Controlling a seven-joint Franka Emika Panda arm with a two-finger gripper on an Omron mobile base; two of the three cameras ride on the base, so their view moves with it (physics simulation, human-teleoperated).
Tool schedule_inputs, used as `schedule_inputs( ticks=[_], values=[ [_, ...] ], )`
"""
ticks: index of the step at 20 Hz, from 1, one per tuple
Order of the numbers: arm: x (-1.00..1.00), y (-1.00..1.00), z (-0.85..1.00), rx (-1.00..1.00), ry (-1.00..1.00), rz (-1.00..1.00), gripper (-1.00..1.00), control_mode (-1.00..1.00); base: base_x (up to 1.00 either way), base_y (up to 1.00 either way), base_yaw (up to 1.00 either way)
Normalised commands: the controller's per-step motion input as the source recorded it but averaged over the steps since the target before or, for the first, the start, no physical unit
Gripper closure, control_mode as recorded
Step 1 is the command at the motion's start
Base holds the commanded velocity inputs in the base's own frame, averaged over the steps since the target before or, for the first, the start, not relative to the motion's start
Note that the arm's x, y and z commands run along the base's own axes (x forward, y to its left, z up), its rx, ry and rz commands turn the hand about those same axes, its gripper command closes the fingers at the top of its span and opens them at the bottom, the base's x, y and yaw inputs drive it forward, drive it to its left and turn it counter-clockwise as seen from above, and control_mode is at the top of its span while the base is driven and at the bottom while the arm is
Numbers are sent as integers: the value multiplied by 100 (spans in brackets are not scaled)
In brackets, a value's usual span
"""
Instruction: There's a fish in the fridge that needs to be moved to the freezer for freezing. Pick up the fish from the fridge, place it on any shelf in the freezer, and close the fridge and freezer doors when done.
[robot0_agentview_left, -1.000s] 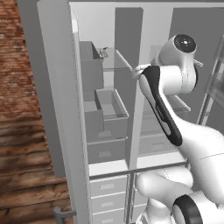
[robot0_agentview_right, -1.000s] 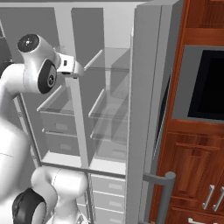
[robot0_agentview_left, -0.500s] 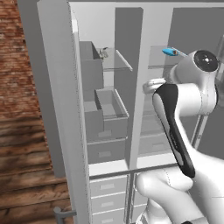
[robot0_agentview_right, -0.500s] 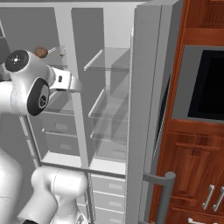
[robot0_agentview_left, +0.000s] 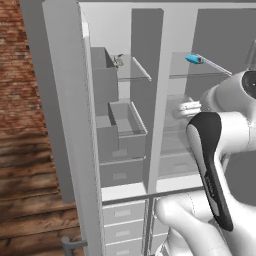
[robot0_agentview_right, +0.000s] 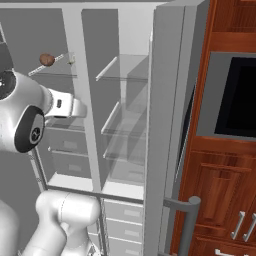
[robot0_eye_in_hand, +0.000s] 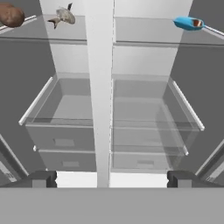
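The fish (robot0_eye_in_hand: 63, 16), small and pale grey, lies on the short glass shelf (robot0_eye_in_hand: 65, 40) high in the freezer (robot0_agentview_left: 122, 125), the narrow half with deep grey bins. It also shows as the fish (robot0_agentview_left: 117, 61) and fish (robot0_agentview_right: 71, 59) from the base. My gripper (robot0_eye_in_hand: 111, 179) is open and empty, drawn back in front of the central divider, well below and away from the fish. The hand (robot0_agentview_right: 75, 108) hangs at mid height. The fridge (robot0_eye_in_hand: 148, 109) is the wider half with glass shelves. Both doors stand open: the freezer door (robot0_agentview_left: 62, 125) and the fridge door (robot0_agentview_right: 167, 125).
A brown round item (robot0_eye_in_hand: 11, 15) sits beside the fish on the same shelf. A bright blue oblong item (robot0_eye_in_hand: 188, 22) lies on the fridge's top glass shelf. A wooden cabinet with a dark oven (robot0_agentview_right: 235, 100) stands right of the fridge door. Brick wall (robot0_agentview_left: 20, 75) is at left.
My arm has pulled back from the upper shelves, and the hand has come down and away to mid height. The fish has stayed on its shelf. The gripper stays open.
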Motion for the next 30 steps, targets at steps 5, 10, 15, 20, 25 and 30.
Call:
schedule_inputs(
  ticks=[5, 10, 15, 20, 25, 30],
  values=[
    [-59, 0, 0, 1, -2, 0, -100, -100, 0, 0, 0],
    [-20, 0, 0, 0, 0, 0, -100, -100, 0, 0, 0],
    [-5, 0, 0, 0, 0, 0, -100, -100, 0, 0, 0],
    [0, 0, 0, 0, 0, 0, -100, 100, -63, 0, 0],
    [0, 0, 0, 0, 0, 0, -100, 100, -53, 0, 0],
    [0, 0, 0, 0, 0, 0, -100, 100, -16, 0, 0]
  ],
)
